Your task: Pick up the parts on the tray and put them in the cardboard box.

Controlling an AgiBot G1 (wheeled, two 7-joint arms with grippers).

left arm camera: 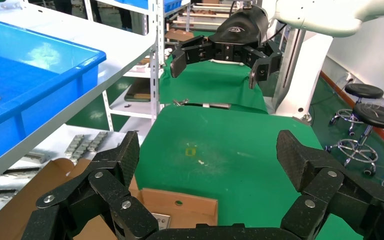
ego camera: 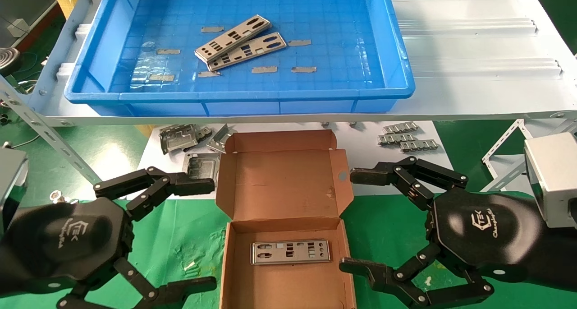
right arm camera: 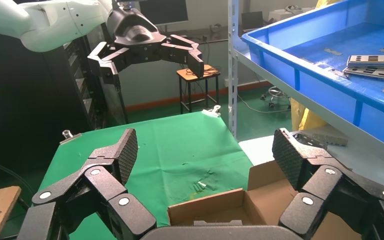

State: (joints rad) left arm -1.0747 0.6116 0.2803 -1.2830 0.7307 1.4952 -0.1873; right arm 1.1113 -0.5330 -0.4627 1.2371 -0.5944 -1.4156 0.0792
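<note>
Two parts (ego camera: 241, 44) overlapped mid-floor in tray (ego camera: 401, 81), up on shelf; one placed part (ego camera: 290, 251) flat in cardboard box (ego camera: 270, 291), lid hinged back toward shelf, mouth clear for drops. Left gripper (ego camera: 198, 232) low beside box's left wall, spread wide, empty. Right gripper (ego camera: 356, 221) mirrored at right wall, likewise spread, empty. Probably between picks; two parts left to fetch.

Two parts (ego camera: 240, 43) in tray (ego camera: 396, 74), one (ego camera: 290, 251) boxed (ego camera: 234, 273)
</note>
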